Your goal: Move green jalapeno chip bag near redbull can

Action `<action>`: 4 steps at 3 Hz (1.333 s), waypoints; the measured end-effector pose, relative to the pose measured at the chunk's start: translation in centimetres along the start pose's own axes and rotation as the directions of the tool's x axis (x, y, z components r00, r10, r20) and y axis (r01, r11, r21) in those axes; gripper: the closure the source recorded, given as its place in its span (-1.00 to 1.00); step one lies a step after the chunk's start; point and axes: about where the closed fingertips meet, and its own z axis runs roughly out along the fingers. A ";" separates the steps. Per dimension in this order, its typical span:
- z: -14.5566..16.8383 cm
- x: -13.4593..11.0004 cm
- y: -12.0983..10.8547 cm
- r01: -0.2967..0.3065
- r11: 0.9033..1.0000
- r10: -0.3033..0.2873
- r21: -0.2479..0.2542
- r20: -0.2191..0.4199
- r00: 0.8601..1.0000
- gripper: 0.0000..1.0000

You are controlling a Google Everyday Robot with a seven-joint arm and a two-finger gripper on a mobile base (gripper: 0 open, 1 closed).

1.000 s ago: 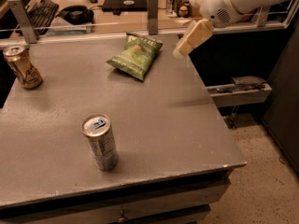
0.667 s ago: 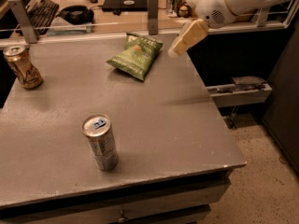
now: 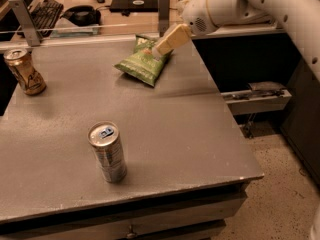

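Note:
The green jalapeno chip bag [image 3: 141, 65] lies flat on the grey table [image 3: 200, 134] at the far middle. The redbull can [image 3: 106, 151], silver with a blue pull tab, stands upright near the front left, well apart from the bag. My gripper [image 3: 161, 49] reaches in from the upper right on a white arm and sits over the bag's far right corner, well above it.
A gold-brown can [image 3: 24, 71] stands at the table's far left edge. Two metal posts [image 3: 163, 6] and a low rail run along the back edge, with a keyboard [image 3: 46, 11] and a desk behind. The table's right edge drops to the floor beside a metal shelf [image 3: 257, 98].
My gripper has moved left and down, from beside the bag's right side to over its far right corner. The bag and both cans have not moved.

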 end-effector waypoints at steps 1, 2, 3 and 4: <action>4.2 -1.3 -0.9 -0.046 0.999 0.045 0.004 0.081 0.996 -1.00; 9.0 -0.3 -0.3 -0.102 0.994 0.104 -0.033 0.076 0.992 -1.00; 11.6 1.6 0.0 -0.156 0.986 0.159 -0.058 0.052 0.986 -1.00; 13.5 2.6 0.6 -0.187 0.979 0.190 -0.085 0.039 0.981 -0.90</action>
